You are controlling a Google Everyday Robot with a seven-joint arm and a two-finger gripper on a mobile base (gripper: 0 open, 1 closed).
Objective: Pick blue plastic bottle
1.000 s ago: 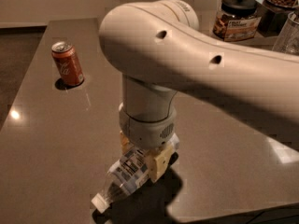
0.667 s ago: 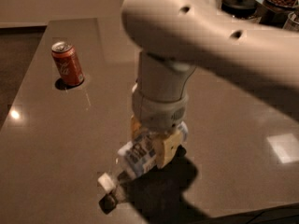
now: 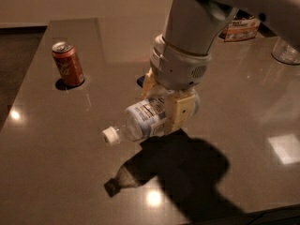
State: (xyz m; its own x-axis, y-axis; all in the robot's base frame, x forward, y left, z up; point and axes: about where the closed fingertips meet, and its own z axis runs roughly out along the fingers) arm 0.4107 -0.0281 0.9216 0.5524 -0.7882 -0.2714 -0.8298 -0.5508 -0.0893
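The blue plastic bottle (image 3: 140, 120) is a clear ribbed bottle with a pale blue-white label and a white cap (image 3: 110, 135). It lies sideways in the air, cap pointing left, lifted off the table with its shadow below it. My gripper (image 3: 166, 108) hangs from the white arm at the middle of the view and is shut on the bottle's body, its cream fingers (image 3: 179, 115) on either side of the label.
A red soda can (image 3: 68, 63) stands at the left on the dark grey table (image 3: 56, 163). A small dark blue packet (image 3: 140, 81) peeks out behind the gripper. A jar with a printed label (image 3: 240, 29) and a clear glass container (image 3: 286, 50) stand at the back right.
The gripper has risen with the bottle in it, lifting it off the table. The arm has swung up and right, and the bottle's shadow has separated from it.
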